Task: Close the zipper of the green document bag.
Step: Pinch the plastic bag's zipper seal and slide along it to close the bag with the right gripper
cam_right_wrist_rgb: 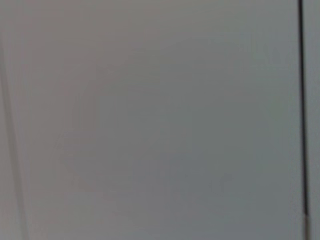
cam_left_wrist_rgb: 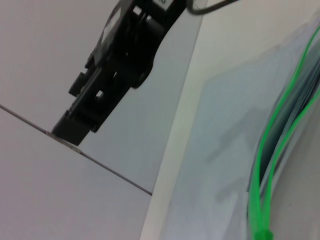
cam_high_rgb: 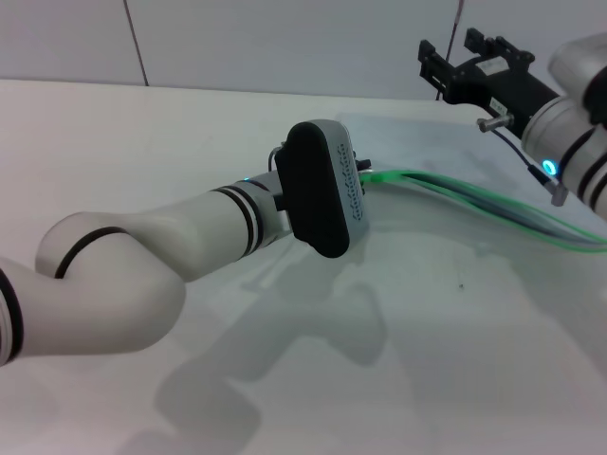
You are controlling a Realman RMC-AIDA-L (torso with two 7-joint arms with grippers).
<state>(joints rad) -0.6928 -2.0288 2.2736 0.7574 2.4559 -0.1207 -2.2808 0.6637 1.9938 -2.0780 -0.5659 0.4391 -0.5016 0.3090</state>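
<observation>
Left tool [cam_high_rgb: 358,172] is brought onto the zipper [cam_high_rgb: 474,201]; it is clamped.
The slider is best drawn straight ahead of the tool along the gaping green document bag [cam_high_rgb: 446,246].

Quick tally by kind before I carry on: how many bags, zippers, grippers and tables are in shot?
Translucent pale grey-blue plastic document bag: 1
Bright green plastic zipper, its two strips gaping apart: 1
Grippers: 2, the left gripper at the zipper's end, the black right gripper raised at the table's far edge
White table: 1
Total: 5
</observation>
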